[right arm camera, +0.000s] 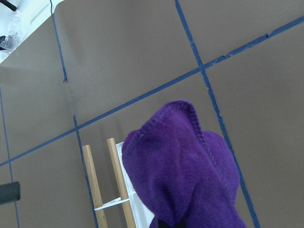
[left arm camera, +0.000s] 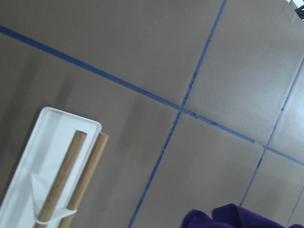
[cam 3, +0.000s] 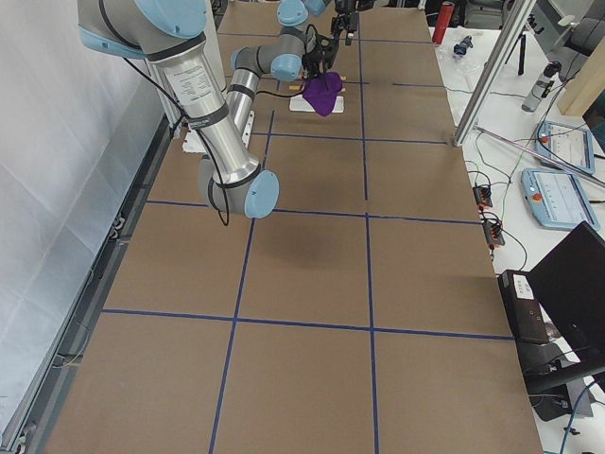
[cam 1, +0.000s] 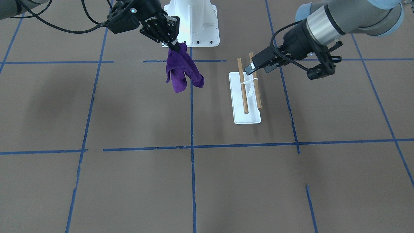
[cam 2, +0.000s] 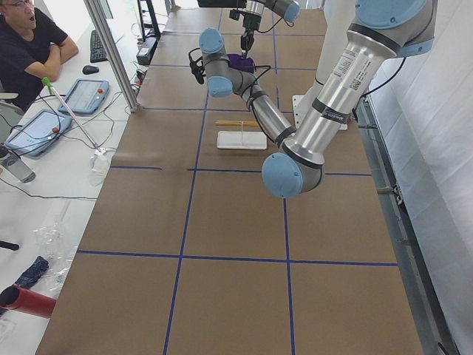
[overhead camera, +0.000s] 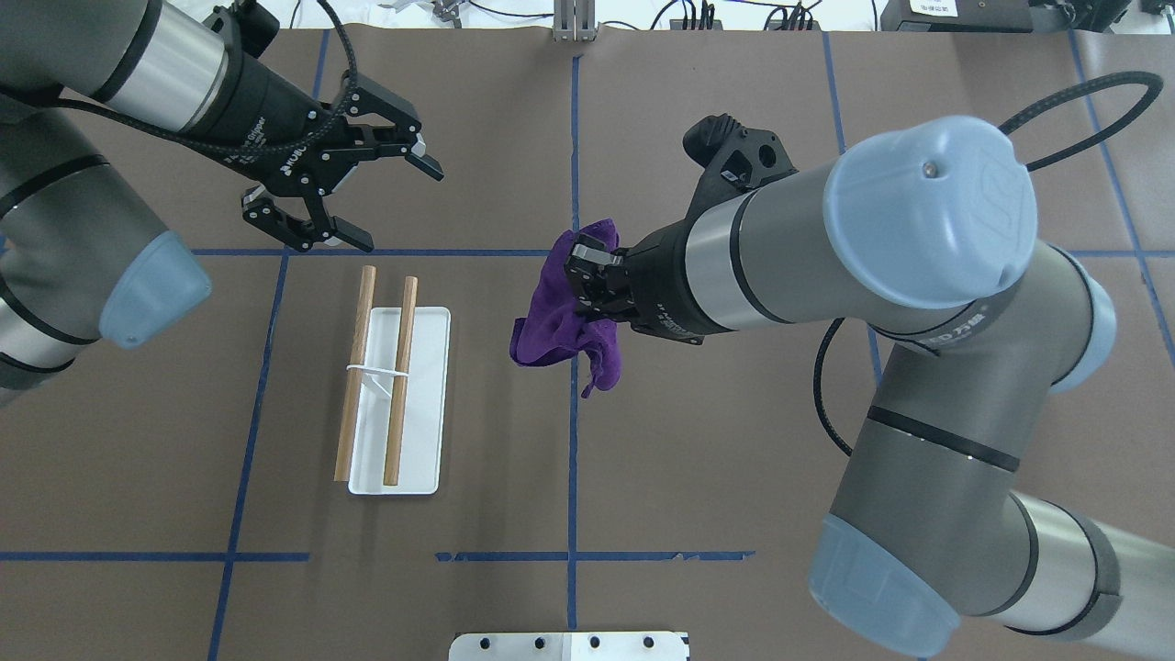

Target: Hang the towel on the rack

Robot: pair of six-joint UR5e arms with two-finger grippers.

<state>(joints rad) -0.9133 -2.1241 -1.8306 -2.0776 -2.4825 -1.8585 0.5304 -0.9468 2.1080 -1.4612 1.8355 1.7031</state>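
The purple towel hangs bunched from my right gripper, which is shut on its top and holds it in the air above the table. It is beside the rack, apart from it. The rack has two wooden dowels on a white bracket over a flat white base. My left gripper is open and empty, hovering past the rack's far end. The towel also shows in the front view and the right wrist view. The rack shows in the left wrist view.
The brown table is marked with blue tape lines. A large white bolted pedestal stands at the robot's side of the table. An operator sits at a side desk with tablets, off the table.
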